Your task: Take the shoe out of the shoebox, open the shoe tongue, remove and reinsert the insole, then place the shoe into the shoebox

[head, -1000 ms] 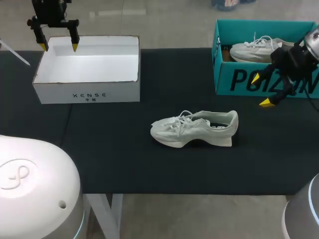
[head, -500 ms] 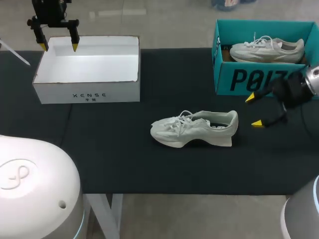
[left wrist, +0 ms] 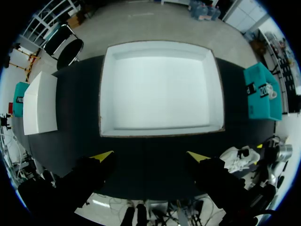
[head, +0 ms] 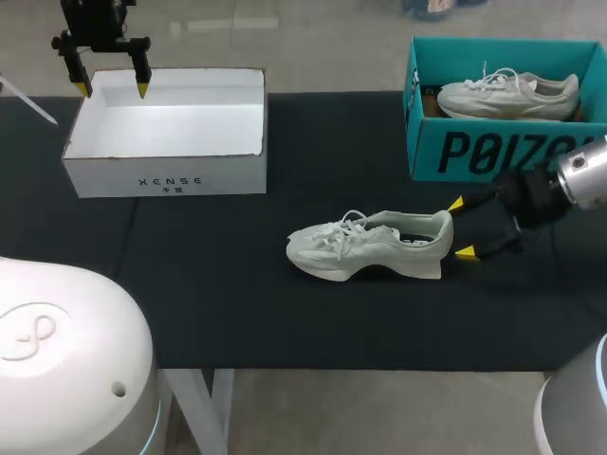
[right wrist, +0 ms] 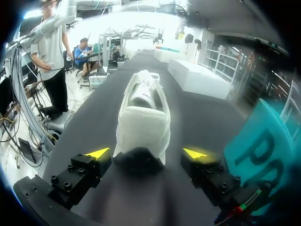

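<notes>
Right gripper spread wide at 3 o'clock of shoe, nothing held | shoe on table, 7 o'clock of teal shoebox | left gripper spread wide over white box | judged: only step 1, taking-out, done; the rest remains

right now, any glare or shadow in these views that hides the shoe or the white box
Left wrist view: the white box glares, its floor almost featureless. Right wrist view: bright light past the table's far end washes out behind the shoe, and its heel, just ahead of the open right hand, is shaded underneath. Head view: even light, both plain.
</notes>
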Robot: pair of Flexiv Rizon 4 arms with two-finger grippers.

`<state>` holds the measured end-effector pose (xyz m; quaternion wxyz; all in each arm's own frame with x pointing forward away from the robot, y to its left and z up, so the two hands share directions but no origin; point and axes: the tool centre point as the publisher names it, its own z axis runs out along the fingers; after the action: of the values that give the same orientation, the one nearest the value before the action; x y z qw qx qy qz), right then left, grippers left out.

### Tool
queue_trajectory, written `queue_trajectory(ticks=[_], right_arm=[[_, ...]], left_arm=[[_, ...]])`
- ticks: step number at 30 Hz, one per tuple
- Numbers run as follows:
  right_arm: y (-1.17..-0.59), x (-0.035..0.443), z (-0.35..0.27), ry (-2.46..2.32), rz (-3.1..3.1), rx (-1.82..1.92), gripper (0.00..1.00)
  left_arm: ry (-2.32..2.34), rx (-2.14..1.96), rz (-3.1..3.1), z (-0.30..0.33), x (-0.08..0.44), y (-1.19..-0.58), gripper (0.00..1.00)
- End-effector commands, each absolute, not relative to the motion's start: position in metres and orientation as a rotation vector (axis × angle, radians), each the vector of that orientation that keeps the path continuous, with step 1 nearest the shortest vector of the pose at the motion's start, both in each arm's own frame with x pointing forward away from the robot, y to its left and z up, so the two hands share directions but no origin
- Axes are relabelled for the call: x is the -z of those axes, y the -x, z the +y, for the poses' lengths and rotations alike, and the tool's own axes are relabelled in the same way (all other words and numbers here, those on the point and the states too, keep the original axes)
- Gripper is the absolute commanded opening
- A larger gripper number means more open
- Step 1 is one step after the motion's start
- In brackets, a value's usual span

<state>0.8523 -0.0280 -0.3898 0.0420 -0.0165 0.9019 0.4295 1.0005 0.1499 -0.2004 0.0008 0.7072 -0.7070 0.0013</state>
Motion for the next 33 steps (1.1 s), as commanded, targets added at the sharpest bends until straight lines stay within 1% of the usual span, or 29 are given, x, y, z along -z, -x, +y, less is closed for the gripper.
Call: queue_trajectory(ticks=[1,17,26,27,28,29,31,32,33], right_arm=[[-0.857,0.402,-0.014,0.045,2.753,-1.324,1.0],[-0.85,0.418,0.019,0.024,2.744,-1.392,1.0],[-0.848,0.432,0.026,0.005,2.769,-1.418,1.0],[-0.848,0.433,0.026,0.0,2.767,-1.421,0.96],[-0.848,0.434,0.025,-0.002,2.767,-1.422,0.78],[-0.848,0.434,0.025,-0.003,2.768,-1.422,0.48],[-0.848,0.434,0.023,-0.008,2.767,-1.421,0.26],[-0.849,0.434,0.022,-0.011,2.766,-1.42,0.13],[-0.849,0.434,0.022,-0.013,2.766,-1.419,0.07]], left_arm=[[-2.221,-0.003,-2.22,0.15,0.2,-1.0,1.0],[-2.221,-0.003,-2.22,0.15,0.2,-1.0,1.0],[-2.221,-0.003,-2.22,0.15,0.2,-1.0,1.0],[-2.221,-0.003,-2.22,0.15,0.2,-1.0,1.0],[-2.221,-0.003,-2.22,0.15,0.2,-1.0,1.0],[-2.221,-0.003,-2.22,0.15,0.2,-1.0,1.0],[-2.221,-0.003,-2.22,0.15,0.2,-1.0,1.0],[-2.221,-0.003,-2.22,0.15,0.2,-1.0,1.0],[-2.221,-0.003,-2.22,0.15,0.2,-1.0,1.0]])
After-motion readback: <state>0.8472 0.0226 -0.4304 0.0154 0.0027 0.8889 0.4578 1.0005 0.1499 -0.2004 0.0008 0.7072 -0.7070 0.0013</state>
